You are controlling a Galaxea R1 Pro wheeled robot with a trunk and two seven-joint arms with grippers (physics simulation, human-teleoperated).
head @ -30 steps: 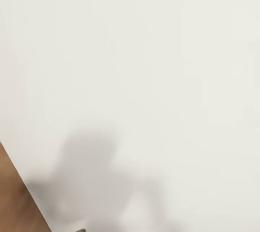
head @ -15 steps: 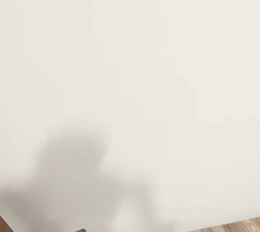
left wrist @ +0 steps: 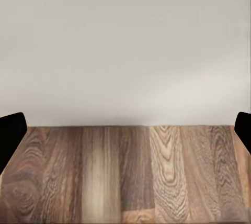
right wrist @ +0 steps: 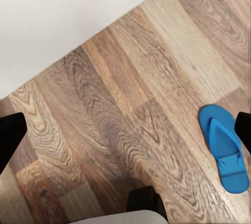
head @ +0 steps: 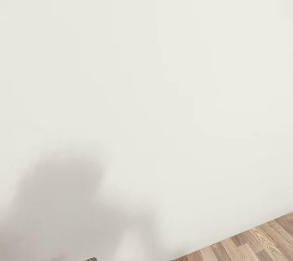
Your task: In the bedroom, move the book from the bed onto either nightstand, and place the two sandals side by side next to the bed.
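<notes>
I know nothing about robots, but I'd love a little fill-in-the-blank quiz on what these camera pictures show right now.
1. The sandal lying on the floor is coloured ____.
2. The floor is made of ____ planks.
3. In the head view, a grey ____ falls on the white wall.
4. The number of sandals seen in the right wrist view is ____.

Missing words: blue; wood; shadow; one

A plain white wall [head: 146,70] carries a soft grey shadow [head: 61,204] low down. It meets a light wood-plank floor [head: 252,244] along a straight seam. The planks [left wrist: 125,171] show swirling brown grain, with alternating pale and darker boards [right wrist: 130,114].
</notes>
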